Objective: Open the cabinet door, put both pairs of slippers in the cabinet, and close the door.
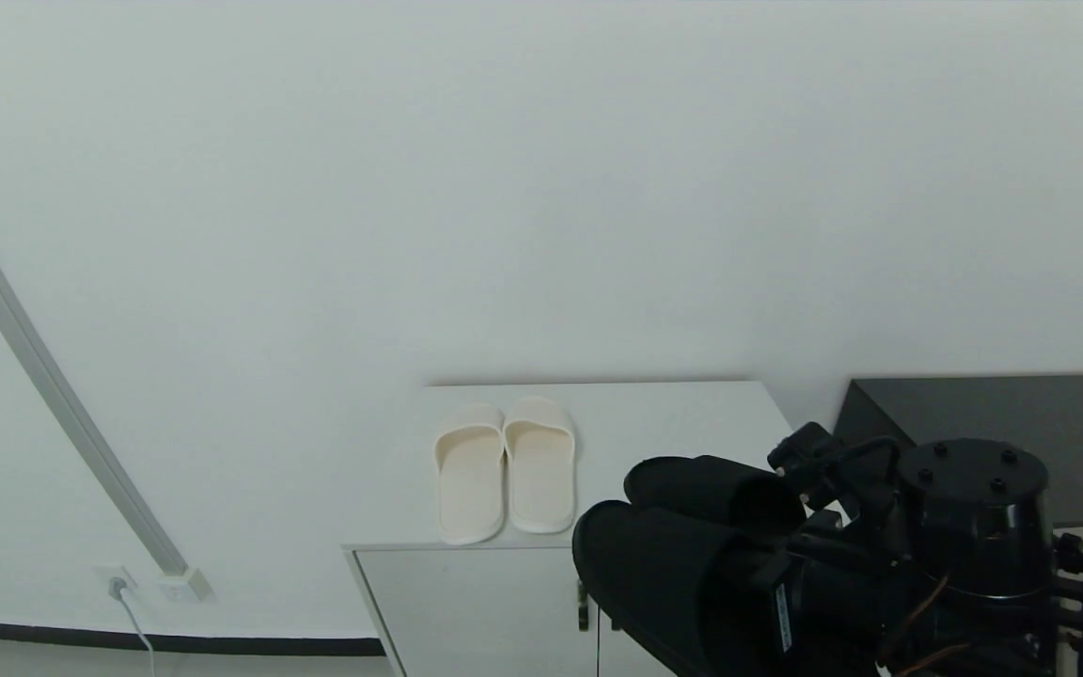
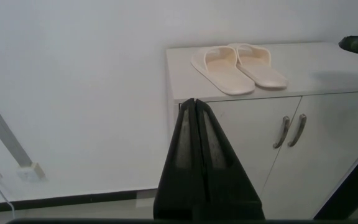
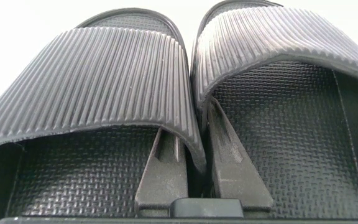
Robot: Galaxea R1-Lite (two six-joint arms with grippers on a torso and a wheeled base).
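Item: white cabinet (image 2: 328,74) against a white wall, both doors (image 2: 241,134) closed, two metal handles (image 2: 289,130) side by side at the meeting edge. Item: pair of cream slippers (image 1: 505,470) lying flat and side by side, touching, on the cabinet top near its left front corner, toes toward the wall. Item: pair of black slippers (image 1: 692,545) with ribbed straps and textured soles, held off the cabinet in front of its right side, above the level of the door tops. Tool: right gripper (image 3: 194,146) clamped on the black slippers, its fingers (image 3: 165,168) reaching under the straps and pinching the two inner edges together. Tool: left gripper (image 2: 195,112) pressed closed with nothing between its fingers, hanging in front of the cabinet's left corner, apart from the doors. Surroundings: dark surface (image 1: 1002,423) just to the right of the cabinet; wall socket (image 1: 115,581) with a plugged-in cable (image 1: 137,630) low on the left; grey strip (image 1: 43,376) running diagonally down the wall to it.
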